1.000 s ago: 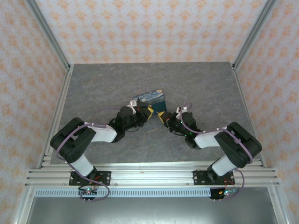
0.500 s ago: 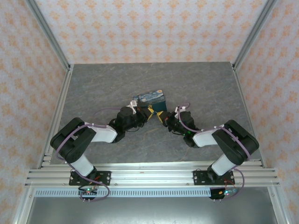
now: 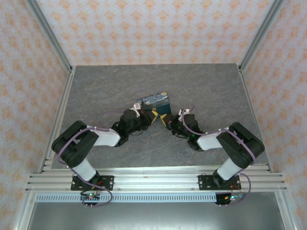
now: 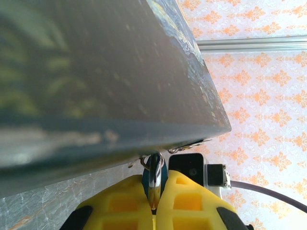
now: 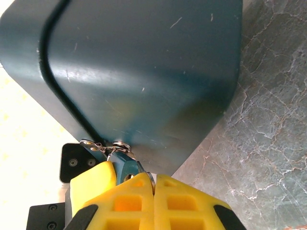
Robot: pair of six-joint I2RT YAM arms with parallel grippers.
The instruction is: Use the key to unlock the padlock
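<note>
Yellow fingers of the left gripper point(image 4: 154, 194) are kept pressed together on the padlock point(image 4: 153, 173), which hangs at the edge of the box point(image 4: 96, 72). The right gripper point(image 5: 153, 184) is clamped on what is judged to be the key point(image 5: 149, 178), touching the padlock, and its arm has been eased slightly inward since a moment ago; the lock is not yet seen opened.

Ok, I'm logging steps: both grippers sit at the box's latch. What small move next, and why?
Probably a slight twist of the right gripper: it is shut on a small metal piece, likely the key, at the padlock. The left gripper is shut on the padlock, bracing it at the box, so turning could unlock it.
</note>
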